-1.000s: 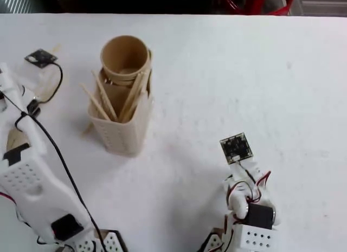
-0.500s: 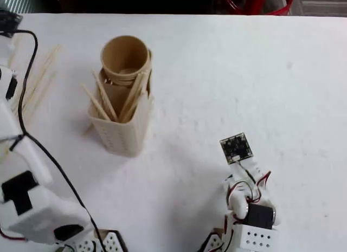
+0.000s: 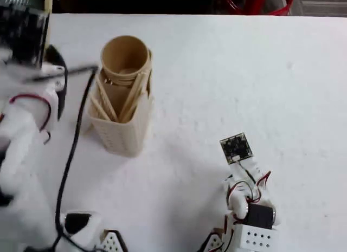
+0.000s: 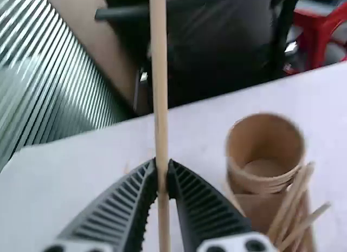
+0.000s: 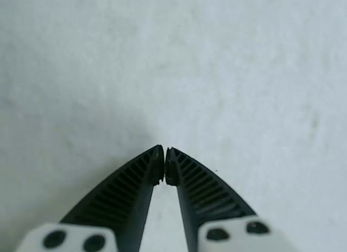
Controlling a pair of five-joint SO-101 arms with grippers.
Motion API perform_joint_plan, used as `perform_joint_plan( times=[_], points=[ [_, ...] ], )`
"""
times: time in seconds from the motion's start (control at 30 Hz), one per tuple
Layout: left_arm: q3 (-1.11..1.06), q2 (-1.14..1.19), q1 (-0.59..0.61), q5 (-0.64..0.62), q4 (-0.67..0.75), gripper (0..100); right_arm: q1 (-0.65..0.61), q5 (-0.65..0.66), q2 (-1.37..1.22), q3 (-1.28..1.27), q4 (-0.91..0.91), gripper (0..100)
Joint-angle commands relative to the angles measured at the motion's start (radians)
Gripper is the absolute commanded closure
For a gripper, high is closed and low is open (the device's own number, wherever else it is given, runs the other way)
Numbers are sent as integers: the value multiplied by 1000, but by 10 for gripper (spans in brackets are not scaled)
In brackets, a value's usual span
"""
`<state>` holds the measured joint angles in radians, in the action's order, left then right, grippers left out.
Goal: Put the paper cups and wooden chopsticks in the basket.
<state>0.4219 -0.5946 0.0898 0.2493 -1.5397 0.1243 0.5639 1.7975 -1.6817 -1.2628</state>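
A cream perforated basket stands on the white table, holding stacked paper cups and several wooden chopsticks. In the left wrist view the cups and chopsticks in the basket sit beyond my left gripper, which is shut on a single wooden chopstick that stands upright between its fingers. The left arm is raised at the left of the basket. My right gripper is shut on nothing, low over bare table near the front; its arm shows there.
A black cable hangs from the left arm beside the basket. The right half of the table is bare white surface. A red chair frame stands beyond the far edge.
The left arm has lifted up and swung toward the basket, carrying a chopstick off the table at the left. The right arm has not moved.
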Motion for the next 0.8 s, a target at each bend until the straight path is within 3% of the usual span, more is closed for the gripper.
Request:
perform_joint_plan(
  times=[0.0,0.13,0.33,0.6,0.77],
  points=[
    [-92,-64,-128,-80,132,978,4,3,7,-9,16,980],
    [-351,-110,-208,-133,325,978,4,3,7,-9,16,980],
    [-710,-259,-216,-172,652,977,4,3,7,-9,16,980],
    [-961,-314,-211,-183,770,976,4,3,7,-9,16,980],
    [-1102,-317,-206,-186,896,898,4,3,7,-9,16,980]
  ],
)
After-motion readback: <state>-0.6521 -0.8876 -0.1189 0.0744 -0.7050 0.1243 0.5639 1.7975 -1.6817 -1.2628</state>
